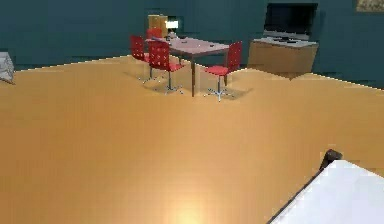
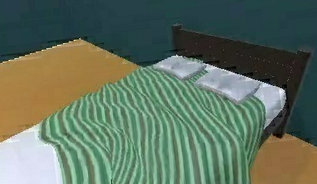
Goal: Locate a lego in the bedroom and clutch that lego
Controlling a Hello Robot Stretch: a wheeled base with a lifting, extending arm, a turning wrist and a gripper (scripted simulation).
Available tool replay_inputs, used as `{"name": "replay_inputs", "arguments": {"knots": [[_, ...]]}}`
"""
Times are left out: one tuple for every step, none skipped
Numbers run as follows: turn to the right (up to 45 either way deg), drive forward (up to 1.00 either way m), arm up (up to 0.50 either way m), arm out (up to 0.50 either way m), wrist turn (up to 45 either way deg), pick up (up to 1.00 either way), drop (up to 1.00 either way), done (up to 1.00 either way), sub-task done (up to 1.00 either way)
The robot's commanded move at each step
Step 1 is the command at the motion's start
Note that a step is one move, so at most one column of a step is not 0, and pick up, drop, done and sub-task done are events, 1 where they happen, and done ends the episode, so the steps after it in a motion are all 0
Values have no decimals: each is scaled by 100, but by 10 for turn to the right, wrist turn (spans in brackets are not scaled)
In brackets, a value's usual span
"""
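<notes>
A bed (image 2: 151, 131) with a green-and-white striped cover, two grey pillows (image 2: 210, 79) and a dark headboard (image 2: 243, 54) takes up most of the arm side view. Its white corner (image 1: 340, 195) shows at the forward view's bottom right. Small objects (image 1: 172, 32) stand on the far table, too small to name.
A dark table (image 1: 198, 47) with four red chairs (image 1: 222, 68) stands at the far middle of the forward view. A wooden cabinet (image 1: 283, 55) carries a television (image 1: 290, 20) at the right. Wide bare wooden floor (image 1: 120, 140) stretches ahead. Dark teal walls close the room.
</notes>
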Motion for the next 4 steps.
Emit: {"name": "replay_inputs", "arguments": {"knots": [[-360, 0, 0, 0, 0, 0, 0, 0, 0], [0, 60, 0, 0, 0, 0, 0, 0, 0], [210, 0, 0, 0, 0, 0, 0, 0, 0], [0, 100, 0, 0, 0, 0, 0, 0, 0]]}}
